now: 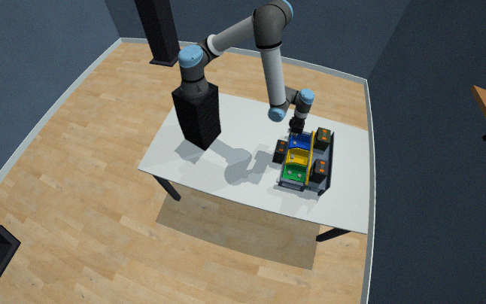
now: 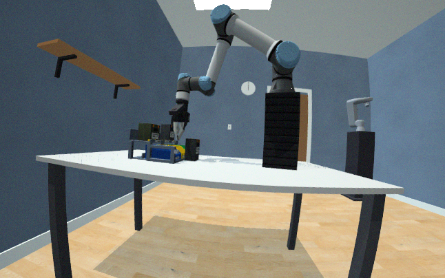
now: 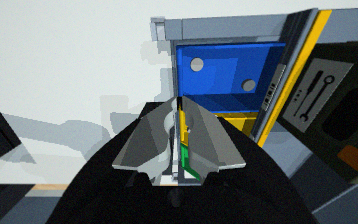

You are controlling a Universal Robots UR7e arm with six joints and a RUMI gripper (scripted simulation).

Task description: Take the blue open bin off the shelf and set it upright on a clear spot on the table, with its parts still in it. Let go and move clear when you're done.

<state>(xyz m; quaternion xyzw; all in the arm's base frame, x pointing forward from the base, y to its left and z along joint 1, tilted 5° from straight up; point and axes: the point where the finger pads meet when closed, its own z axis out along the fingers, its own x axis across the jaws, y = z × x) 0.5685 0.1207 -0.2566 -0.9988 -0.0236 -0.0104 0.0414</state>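
The blue open bin (image 1: 299,141) sits upright in the far slot of a low grey shelf rack (image 1: 306,159) on the white table. It also shows in the exterior view (image 2: 162,152) and in the wrist view (image 3: 225,75), with two grey round parts (image 3: 197,64) on its floor. My gripper (image 1: 295,132) (image 2: 176,137) hangs just above the bin's near left corner. In the wrist view its fingers (image 3: 177,102) are pressed together, and only a thin slit shows the yellow and green bins below. I see nothing held between them.
A yellow bin (image 1: 297,156) and a green bin (image 1: 294,172) fill the same row of the rack, beside a yellow rail (image 1: 310,158). Dark boxes stand behind the rail (image 1: 323,138) (image 1: 320,170) and on the table left of the rack (image 1: 280,151). The black arm pedestal (image 1: 197,114) stands at the table's far left.
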